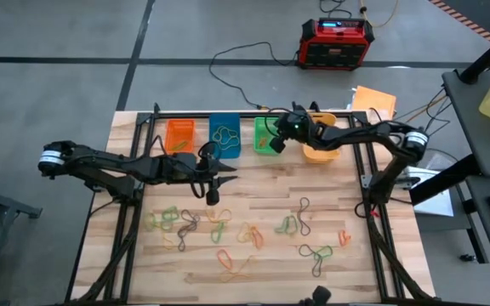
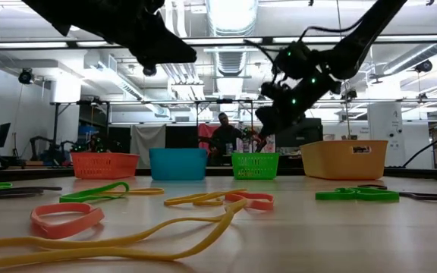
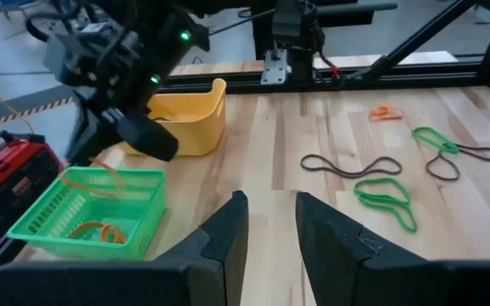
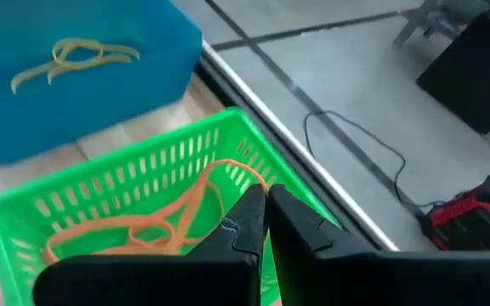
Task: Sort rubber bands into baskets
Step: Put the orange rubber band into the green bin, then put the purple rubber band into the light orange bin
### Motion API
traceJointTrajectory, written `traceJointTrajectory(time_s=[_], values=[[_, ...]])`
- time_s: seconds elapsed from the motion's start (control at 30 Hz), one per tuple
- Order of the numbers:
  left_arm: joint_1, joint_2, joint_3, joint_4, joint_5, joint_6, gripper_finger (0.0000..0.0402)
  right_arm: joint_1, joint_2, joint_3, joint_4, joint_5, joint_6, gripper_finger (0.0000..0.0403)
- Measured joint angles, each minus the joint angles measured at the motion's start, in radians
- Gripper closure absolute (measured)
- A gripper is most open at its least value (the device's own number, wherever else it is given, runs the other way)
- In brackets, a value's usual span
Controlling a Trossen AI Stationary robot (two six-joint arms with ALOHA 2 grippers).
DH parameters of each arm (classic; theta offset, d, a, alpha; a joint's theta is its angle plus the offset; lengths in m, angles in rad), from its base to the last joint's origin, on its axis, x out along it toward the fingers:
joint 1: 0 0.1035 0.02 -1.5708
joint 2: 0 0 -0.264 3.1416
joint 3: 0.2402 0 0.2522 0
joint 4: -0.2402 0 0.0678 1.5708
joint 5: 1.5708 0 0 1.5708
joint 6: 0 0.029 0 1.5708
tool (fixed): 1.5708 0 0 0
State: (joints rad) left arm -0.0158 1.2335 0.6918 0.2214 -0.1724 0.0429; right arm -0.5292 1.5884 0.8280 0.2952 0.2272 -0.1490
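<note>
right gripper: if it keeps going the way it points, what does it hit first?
Probably the green basket: the right gripper, jaws shut on an orange rubber band, points down into it. Depth is unclear.

A label on the yellow-orange basket (image 2: 344, 158) seems unreadable.

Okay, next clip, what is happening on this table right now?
The right tool is shut on an orange rubber band, holding it over the green basket, where another orange band already lies. The left tool hangs over the table between the baskets and the loose bands, fingers slightly apart with nothing visibly between them. The blue basket holds yellow bands; many bands remain scattered on the wood.
</note>
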Motion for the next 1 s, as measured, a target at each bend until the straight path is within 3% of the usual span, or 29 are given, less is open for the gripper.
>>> traceJointTrajectory(time_s=[0.37,0.73,1.0], values=[[0.0,0.0,0.0,-0.001,-0.005,0.0,0.0315,-0.002,0.012,0.0,0.033,-0.001,0.055,0.0384],[0.0,0.0,0.0,-0.01,-0.038,-0.009,0.0315,-0.001,-0.027,0.014,0.014,-0.003,0.109,0.0314],[0.0,-0.002,0.0,-0.042,-0.038,-0.056,0.0315,0.003,-0.098,0.045,-0.006,-0.175,0.16,0.0294]])
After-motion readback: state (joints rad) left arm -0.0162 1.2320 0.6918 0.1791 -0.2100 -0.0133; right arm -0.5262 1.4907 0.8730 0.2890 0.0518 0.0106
